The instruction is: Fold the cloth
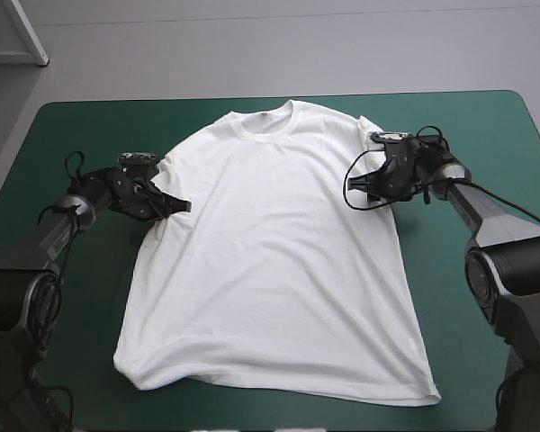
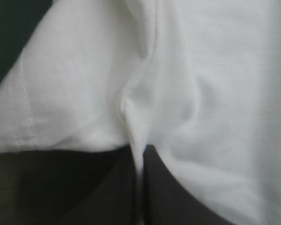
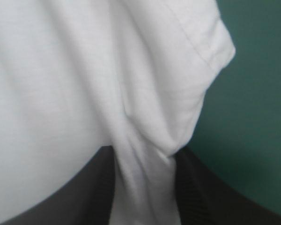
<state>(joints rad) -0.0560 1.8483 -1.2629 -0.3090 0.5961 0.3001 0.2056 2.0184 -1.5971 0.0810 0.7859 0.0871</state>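
Observation:
The white T-shirt [image 1: 270,252] lies spread flat on the teal-green table [image 1: 72,126], its collar [image 1: 274,119] toward the far edge and its hem near the front edge. My left gripper [image 1: 176,206] is low at the shirt's left side, just below the left sleeve. In the left wrist view this gripper [image 2: 139,161] is shut on a thin pinched ridge of the T-shirt [image 2: 215,93]. My right gripper [image 1: 356,180] is at the opposite side under the right sleeve. In the right wrist view it [image 3: 145,166] is closing on a thicker fold of the T-shirt [image 3: 61,84], with the sleeve hem [image 3: 210,56] beside it.
Bare teal-green cover runs along both sides of the shirt, behind the left arm [image 1: 36,180] and right of the right arm [image 1: 522,162]. A narrow strip of cover shows between the collar and the far edge [image 1: 162,101].

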